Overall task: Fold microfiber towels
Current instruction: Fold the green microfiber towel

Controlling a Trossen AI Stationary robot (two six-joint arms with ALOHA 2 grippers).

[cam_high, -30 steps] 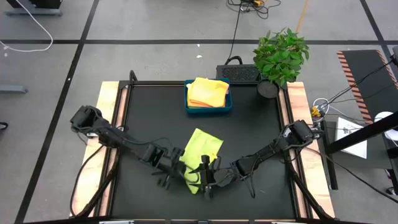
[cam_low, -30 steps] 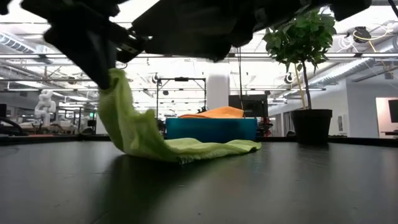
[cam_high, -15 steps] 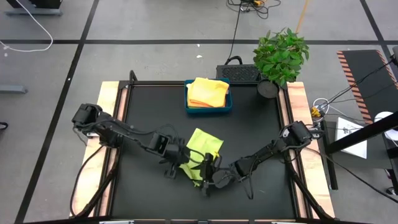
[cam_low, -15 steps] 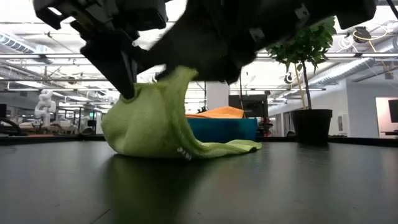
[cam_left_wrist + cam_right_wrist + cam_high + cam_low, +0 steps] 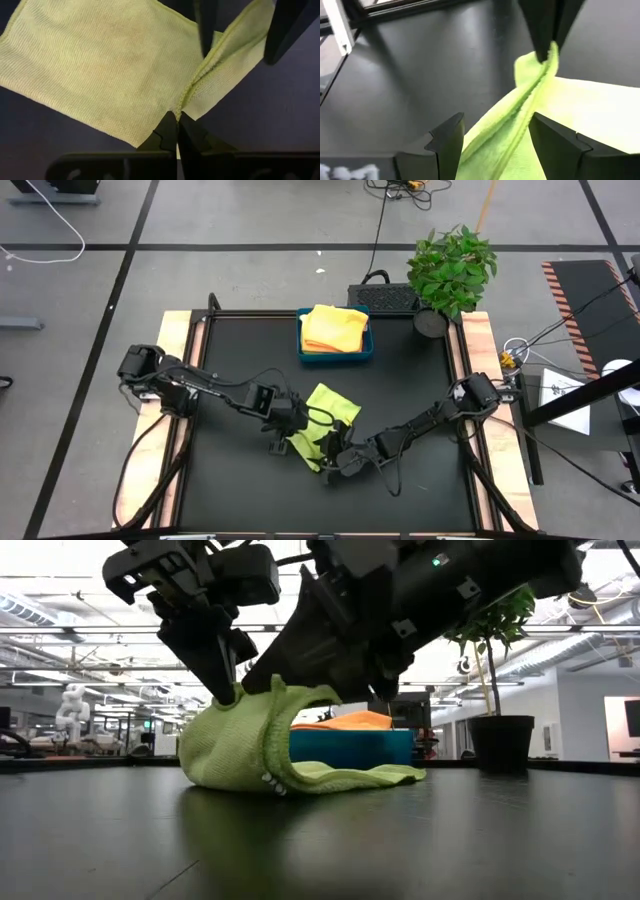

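Since the frame 1 s earlier, the left gripper has carried the near edge of the lime green towel (image 5: 322, 423) away from the table's front, so the raised flap now arches over the flat part instead of trailing behind it. The left gripper (image 5: 292, 424) pinches the hem with its fingers (image 5: 171, 131) closed tight on the cloth; the right gripper (image 5: 338, 452) has its fingers (image 5: 451, 134) spread apart with the towel edge running between them, not clamped. The towel lies mid-table, in front of the blue tray (image 5: 336, 352), which holds 1 orange-yellow towel (image 5: 333, 327). The step in hand appears to be the 1st fold; the next move likely calls for closing the right gripper on the towel's edge before lowering the held edge onto the far edge, aligning both hems, then releasing.
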